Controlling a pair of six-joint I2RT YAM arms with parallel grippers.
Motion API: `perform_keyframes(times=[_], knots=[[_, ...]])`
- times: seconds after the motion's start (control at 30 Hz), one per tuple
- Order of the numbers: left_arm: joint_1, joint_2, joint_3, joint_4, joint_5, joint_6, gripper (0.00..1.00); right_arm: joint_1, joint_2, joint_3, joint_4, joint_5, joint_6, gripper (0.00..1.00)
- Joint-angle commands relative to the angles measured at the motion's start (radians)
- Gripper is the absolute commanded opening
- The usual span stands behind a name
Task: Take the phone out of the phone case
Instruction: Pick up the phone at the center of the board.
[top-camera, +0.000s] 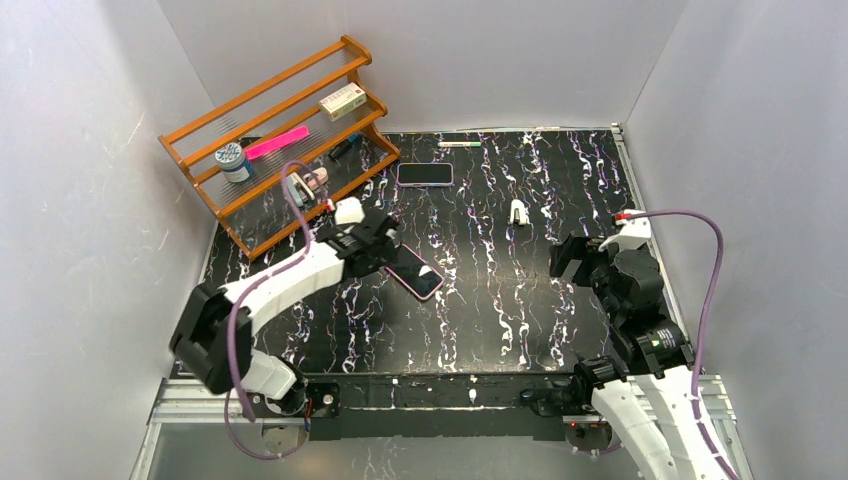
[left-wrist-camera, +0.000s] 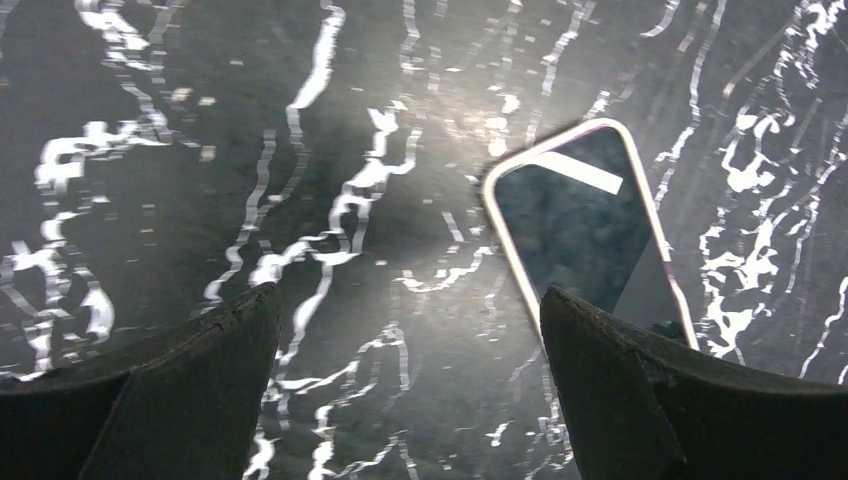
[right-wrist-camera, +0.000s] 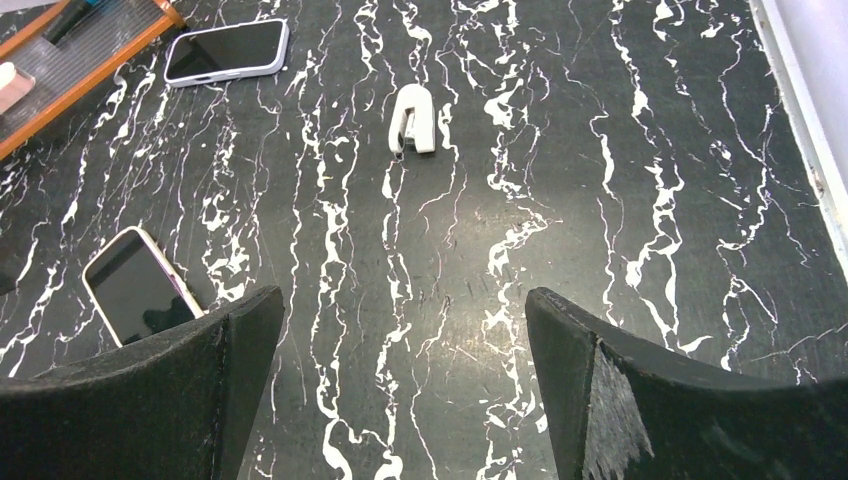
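Phone (top-camera: 418, 273), screen up, lies flat on the black marbled table (top-camera: 500, 320), left of centre. It sits fully inside its pale-rimmed phone case (left-wrist-camera: 490, 195), so nothing of the removal looks done. The left gripper (top-camera: 385, 245) hovers over the phone's near end with its jaws wide and empty. One finger (left-wrist-camera: 620, 380) overlaps the phone's corner, but does not touch it. The right gripper (top-camera: 565, 258), also wide open and empty, hangs well apart to the right. Gripping the case and freeing the phone both appear left to do.
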Motion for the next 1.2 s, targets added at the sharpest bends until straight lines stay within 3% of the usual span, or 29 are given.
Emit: perform_keyframes(times=[0.0, 0.27, 0.57, 1.17], knots=[[-0.06, 0.146, 0.12, -0.033, -0.068, -0.125, 0.98, 0.004, -0.004, -0.004, 0.035, -0.041, -0.015, 0.99], [-0.087, 0.423, 0.341, -0.059, -0.069, -0.215, 0.98, 0.004, -0.003, -0.014, 0.053, -0.074, -0.024, 0.99], [-0.086, 0.626, 0.532, -0.246, -0.083, -0.384, 0.98, 0.003, 0.006, -0.014, 0.056, -0.107, -0.032, 0.99], [-0.129, 0.718, 0.537, -0.302, 0.05, -0.52, 0.98, 0.033, 0.003, -0.018, 0.067, -0.158, -0.036, 0.99]])
